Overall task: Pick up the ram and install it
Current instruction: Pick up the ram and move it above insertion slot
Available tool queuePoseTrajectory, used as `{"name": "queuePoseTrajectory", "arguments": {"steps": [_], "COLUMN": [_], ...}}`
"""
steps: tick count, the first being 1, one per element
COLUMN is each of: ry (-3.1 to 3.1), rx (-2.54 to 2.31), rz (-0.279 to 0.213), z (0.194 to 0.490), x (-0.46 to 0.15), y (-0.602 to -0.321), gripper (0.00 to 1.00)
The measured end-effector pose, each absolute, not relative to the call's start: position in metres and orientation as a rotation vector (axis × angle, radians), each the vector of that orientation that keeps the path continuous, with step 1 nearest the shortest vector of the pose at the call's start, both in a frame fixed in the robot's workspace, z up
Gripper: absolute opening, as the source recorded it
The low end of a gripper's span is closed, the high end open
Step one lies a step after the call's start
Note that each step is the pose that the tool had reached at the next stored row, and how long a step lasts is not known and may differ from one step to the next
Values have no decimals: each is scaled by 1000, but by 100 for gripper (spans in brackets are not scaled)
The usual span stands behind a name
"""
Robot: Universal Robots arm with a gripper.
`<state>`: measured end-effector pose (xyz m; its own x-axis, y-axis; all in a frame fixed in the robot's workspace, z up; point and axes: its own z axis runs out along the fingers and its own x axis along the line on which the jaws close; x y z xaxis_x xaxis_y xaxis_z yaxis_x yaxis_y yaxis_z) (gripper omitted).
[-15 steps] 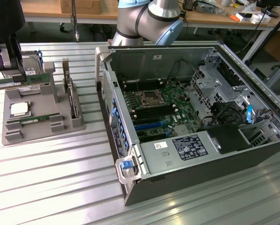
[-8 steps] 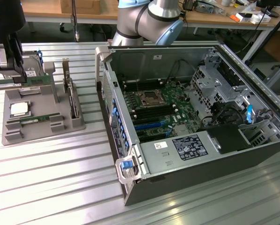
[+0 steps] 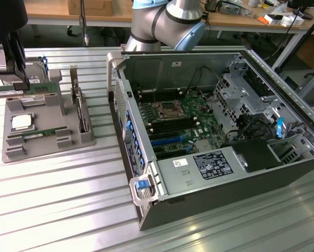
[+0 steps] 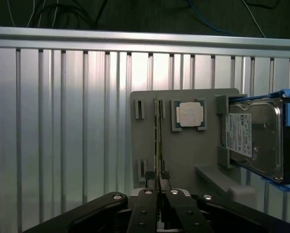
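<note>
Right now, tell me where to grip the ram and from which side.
The gripper already holds the ram across its two flat faces, near the middle of its upper long edge, from straight above. It hangs on edge in the air above the grey holder, with that thin upper edge between the fingers. Its lower edge is clear of the slot.
</note>
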<state>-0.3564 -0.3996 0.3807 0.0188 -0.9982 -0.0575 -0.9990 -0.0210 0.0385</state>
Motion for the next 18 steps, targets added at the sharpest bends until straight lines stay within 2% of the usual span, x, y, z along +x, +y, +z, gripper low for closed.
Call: {"name": "queuePoseTrajectory", "arguments": {"steps": [18], "ry": [2191], "rx": [-2232], "rz": [106], "z": [395], "x": [-356], "y": [-400], "gripper": [13]}}
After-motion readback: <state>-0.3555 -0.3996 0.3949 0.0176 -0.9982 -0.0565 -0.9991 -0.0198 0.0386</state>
